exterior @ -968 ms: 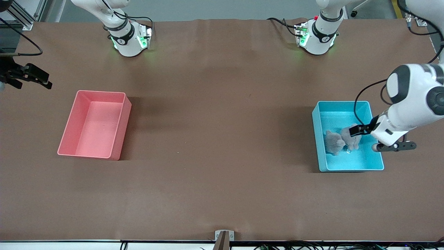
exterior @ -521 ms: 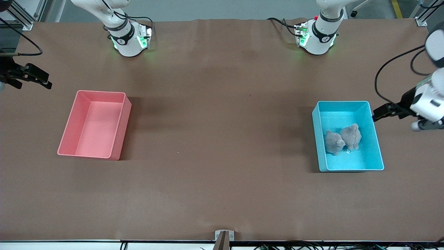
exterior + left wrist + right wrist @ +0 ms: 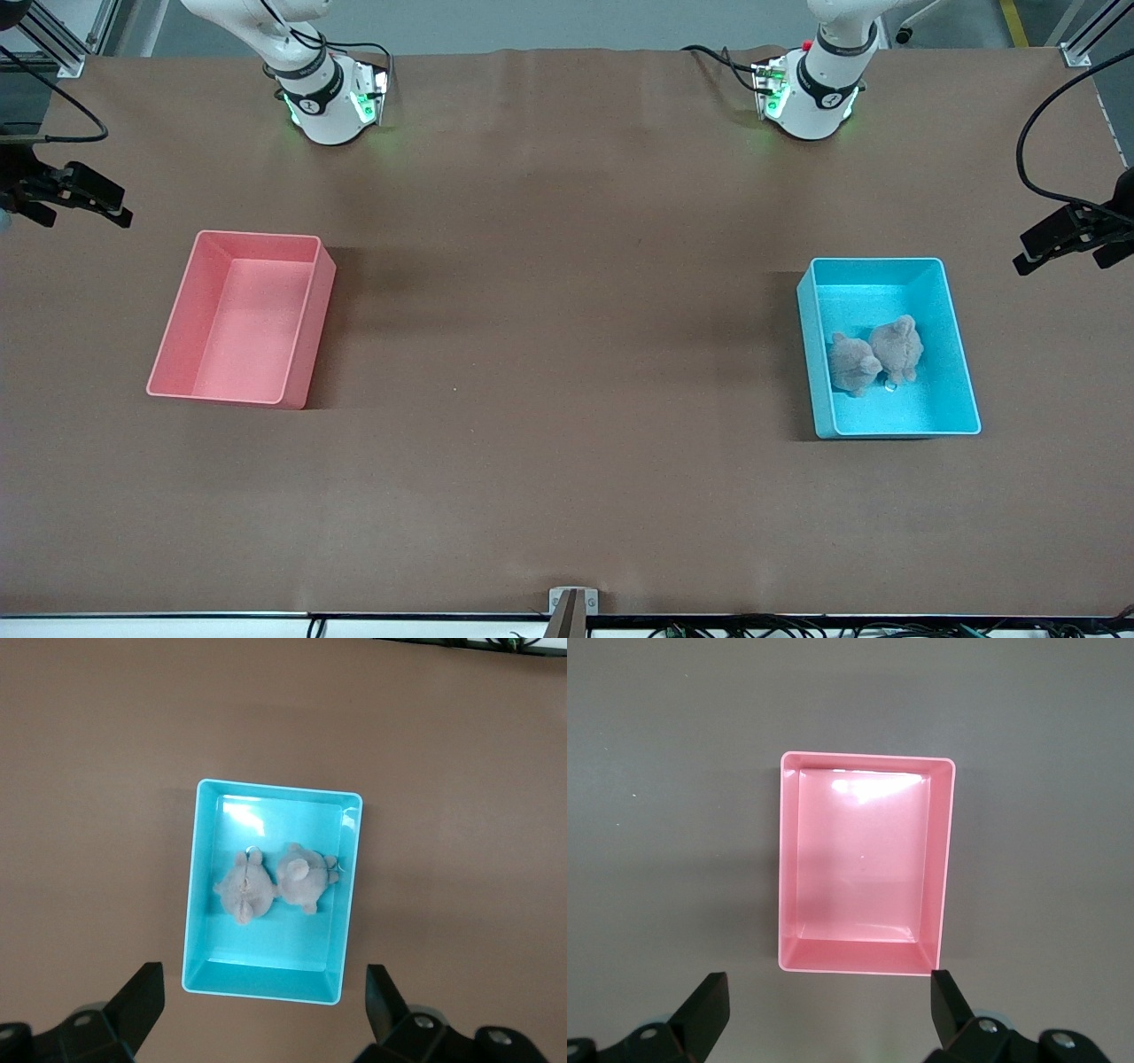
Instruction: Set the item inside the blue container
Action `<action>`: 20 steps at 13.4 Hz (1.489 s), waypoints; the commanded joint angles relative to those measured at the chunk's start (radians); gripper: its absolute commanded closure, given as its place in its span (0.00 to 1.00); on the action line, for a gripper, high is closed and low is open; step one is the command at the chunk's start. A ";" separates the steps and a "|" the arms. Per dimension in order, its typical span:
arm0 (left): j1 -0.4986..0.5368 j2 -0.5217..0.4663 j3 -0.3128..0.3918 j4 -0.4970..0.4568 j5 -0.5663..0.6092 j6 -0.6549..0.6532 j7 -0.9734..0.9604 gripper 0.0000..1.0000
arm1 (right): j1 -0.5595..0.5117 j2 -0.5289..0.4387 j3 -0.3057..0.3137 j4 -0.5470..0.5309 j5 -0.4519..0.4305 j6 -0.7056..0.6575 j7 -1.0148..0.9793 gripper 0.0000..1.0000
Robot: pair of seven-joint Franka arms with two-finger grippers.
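Note:
The blue container (image 3: 889,346) stands toward the left arm's end of the table, and two grey-brown plush toys (image 3: 873,355) lie side by side in it. The left wrist view looks straight down on the container (image 3: 271,889) and the plush toys (image 3: 275,884). My left gripper (image 3: 266,1010) hangs open and empty high over the table just outside the container; in the front view it (image 3: 1067,237) shows at the table's edge. My right gripper (image 3: 829,1010) is open and empty, and waits high at the table's right-arm end (image 3: 84,202).
A pink bin (image 3: 244,317) stands empty toward the right arm's end of the table, also under the right wrist camera (image 3: 866,862). Both arm bases (image 3: 328,93) (image 3: 811,89) stand at the table's edge farthest from the camera. Brown tabletop stretches between the bins.
My left gripper has risen out of the blue container, leaving both plush toys in the bin. The right arm has not moved.

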 commanded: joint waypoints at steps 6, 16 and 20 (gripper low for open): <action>-0.336 -0.026 0.342 0.028 -0.017 -0.051 0.018 0.00 | -0.001 -0.031 -0.002 -0.029 -0.008 0.013 -0.006 0.00; -0.333 -0.024 0.335 0.044 -0.015 -0.051 0.001 0.00 | -0.004 -0.029 -0.004 -0.027 -0.008 0.025 -0.006 0.00; -0.336 -0.020 0.335 0.047 -0.015 -0.049 0.001 0.00 | -0.004 -0.029 -0.005 -0.024 -0.008 0.024 -0.006 0.00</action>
